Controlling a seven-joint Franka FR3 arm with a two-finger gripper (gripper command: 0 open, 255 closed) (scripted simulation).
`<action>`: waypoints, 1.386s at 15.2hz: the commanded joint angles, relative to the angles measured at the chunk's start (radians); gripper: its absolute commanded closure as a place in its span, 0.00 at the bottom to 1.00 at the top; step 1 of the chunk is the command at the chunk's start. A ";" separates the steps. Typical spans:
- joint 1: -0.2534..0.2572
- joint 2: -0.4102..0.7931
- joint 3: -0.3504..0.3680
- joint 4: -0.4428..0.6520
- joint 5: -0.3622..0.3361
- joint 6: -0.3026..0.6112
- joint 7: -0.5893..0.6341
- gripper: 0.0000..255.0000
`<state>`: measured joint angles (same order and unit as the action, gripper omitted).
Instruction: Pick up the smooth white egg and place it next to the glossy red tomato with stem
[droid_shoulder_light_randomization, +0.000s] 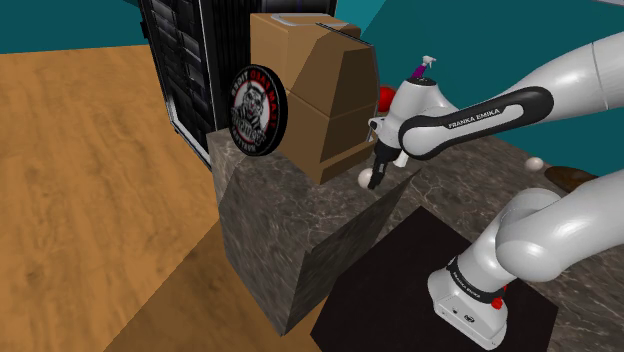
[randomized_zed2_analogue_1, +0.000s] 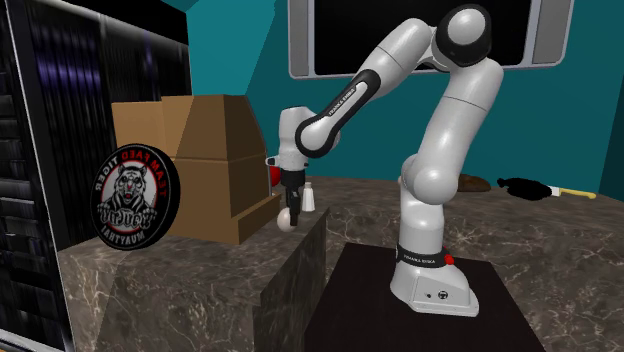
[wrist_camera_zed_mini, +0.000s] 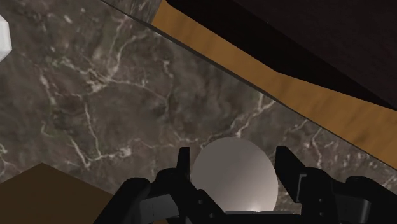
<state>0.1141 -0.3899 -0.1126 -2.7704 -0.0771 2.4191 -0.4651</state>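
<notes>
The black two-finger gripper is closed on the smooth white egg — in the wrist view one finger presses each flank of the shell, with no gap on either side. The egg hangs low over the dark, white-veined marble counter, near the edge that faces the stand and just in front of the tall brown cardboard box. Whether the shell has left the stone or rests on it I cannot tell. By my reading the step in hand is the grasp itself or the very start of the lift, and the placing is not yet done

The glossy red tomato shows as a red patch past the box's corner, partly hidden by the arm's wrist in the shoulder view; no stem can be made out. It lies near the egg but farther back on the counter. A small white object stands on the marble just beside the gripper

The next move calls for raising the egg clear of the stone and carrying it back toward the tomato, while staying off the box face and the white object. The egg then has to be lowered onto bare marble beside the tomato before the fingers part — gently, since a round shell is likely to roll once freed
</notes>
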 joint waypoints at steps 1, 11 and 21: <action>0.000 0.000 0.000 0.000 0.000 0.000 0.000 1.00; -0.001 -0.046 0.003 0.024 0.001 -0.071 0.000 1.00; 0.000 -0.136 0.011 0.103 0.004 -0.238 0.000 1.00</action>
<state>0.1133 -0.5186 -0.1024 -2.6764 -0.0734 2.1967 -0.4658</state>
